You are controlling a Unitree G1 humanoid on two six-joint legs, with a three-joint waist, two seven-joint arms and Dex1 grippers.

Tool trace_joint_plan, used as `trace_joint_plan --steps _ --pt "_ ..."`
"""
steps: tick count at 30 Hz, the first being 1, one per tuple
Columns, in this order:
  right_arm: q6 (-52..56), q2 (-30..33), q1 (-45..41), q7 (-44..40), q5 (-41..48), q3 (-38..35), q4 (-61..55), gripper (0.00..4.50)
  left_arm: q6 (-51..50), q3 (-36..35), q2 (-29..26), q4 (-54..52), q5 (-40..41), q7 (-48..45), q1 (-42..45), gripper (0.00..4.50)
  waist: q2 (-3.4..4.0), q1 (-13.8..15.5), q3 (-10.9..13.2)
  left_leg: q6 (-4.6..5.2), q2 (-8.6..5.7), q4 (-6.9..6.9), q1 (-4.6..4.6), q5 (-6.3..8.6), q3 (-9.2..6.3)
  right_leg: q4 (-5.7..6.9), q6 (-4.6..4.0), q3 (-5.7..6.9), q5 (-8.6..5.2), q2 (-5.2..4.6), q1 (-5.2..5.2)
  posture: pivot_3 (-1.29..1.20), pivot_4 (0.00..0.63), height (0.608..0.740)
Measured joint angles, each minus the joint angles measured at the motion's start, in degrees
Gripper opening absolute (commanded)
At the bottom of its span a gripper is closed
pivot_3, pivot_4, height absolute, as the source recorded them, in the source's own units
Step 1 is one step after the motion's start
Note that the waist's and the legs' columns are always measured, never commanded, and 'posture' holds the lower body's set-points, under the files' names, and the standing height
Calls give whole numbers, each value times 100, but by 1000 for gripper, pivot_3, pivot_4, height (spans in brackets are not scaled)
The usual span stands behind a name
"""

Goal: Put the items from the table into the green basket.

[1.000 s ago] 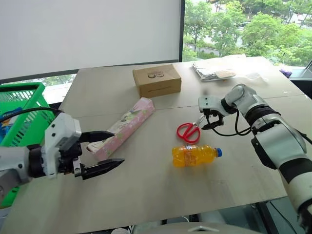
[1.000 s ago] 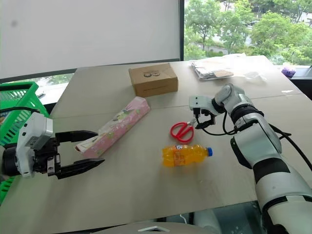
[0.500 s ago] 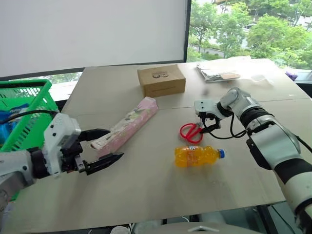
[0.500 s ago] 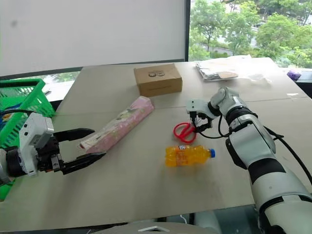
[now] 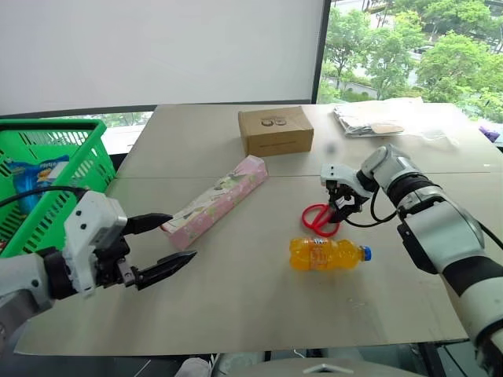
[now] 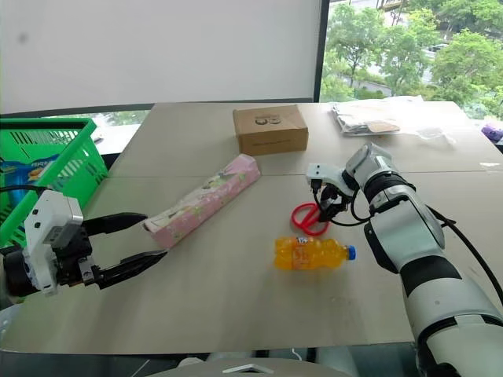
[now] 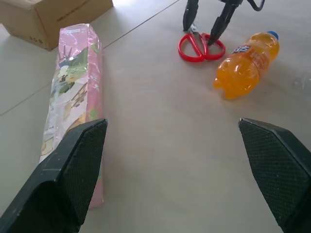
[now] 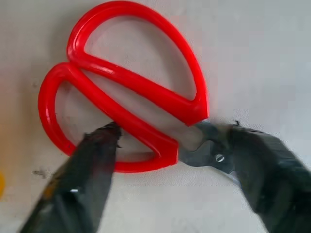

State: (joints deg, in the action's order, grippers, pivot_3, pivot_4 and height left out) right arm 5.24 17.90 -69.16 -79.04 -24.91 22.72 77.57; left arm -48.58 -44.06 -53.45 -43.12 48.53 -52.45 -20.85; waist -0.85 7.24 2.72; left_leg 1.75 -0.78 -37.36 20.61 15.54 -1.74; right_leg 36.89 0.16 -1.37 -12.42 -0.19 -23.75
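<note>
orange soda bottle [image 5: 325, 254], label writing unreadable

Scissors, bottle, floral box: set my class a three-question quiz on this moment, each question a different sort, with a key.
1. True or false: the red-handled scissors lie in the green basket.
2. The right gripper has one finger inside: A) a scissor handle loop B) the bottle cap C) the cardboard box
3. Fill in: the orange bottle lies on its ____.

Key: 1 false; 2 A; 3 side.
</note>
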Motion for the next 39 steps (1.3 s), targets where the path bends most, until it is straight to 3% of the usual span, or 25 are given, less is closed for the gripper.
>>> trace_joint_plan --steps 2,4,7,17,20,24,39 --pt "-159 52 29 -50 -53 5 -22 1715 59 145 -48 94 -29 16 113 4500 0 -5 -12 -2 -1 1 -2 0 -4 0 -2 5 -2 2 3 319 0 740" --pt "-307 118 36 -55 -80 20 -70 1266 84 253 -87 186 -102 12 191 4500 -4 -22 -41 -5 -1 9 -10 1 -4 0 -9 7 -6 3 6 311 0 740" --pt "-565 126 192 57 -166 99 -121 112 147 377 -130 306 -133 -9 319 4500 -40 -35 -72 -23 8 14 -24 7 -10 2 -21 10 -18 1 17 304 0 740" --pt "-707 65 301 73 118 -280 -103 44 216 686 -271 571 -247 -136 621 4500 -33 -156 -71 -29 11 15 -37 4 -12 5 -11 10 -29 -4 28 251 0 740" --pt "-1057 143 314 -3 117 -265 -129 839 278 839 -335 637 -297 -147 787 4500 -15 -189 -60 -30 9 15 -36 4 -10 6 -17 9 -25 -2 28 234 0 740" --pt "-1377 246 303 -52 100 -248 -127 2669 322 933 -397 729 -346 -234 967 4500 12 -211 -43 -30 8 19 -26 3 -11 6 -30 9 -18 1 17 224 0 740" --pt "-1664 508 158 -528 41 -114 -11 2669 331 1128 -437 776 -348 -251 1139 4500 49 -284 -13 -30 5 14 -10 3 -17 6 -31 15 -17 0 7 236 0 740"
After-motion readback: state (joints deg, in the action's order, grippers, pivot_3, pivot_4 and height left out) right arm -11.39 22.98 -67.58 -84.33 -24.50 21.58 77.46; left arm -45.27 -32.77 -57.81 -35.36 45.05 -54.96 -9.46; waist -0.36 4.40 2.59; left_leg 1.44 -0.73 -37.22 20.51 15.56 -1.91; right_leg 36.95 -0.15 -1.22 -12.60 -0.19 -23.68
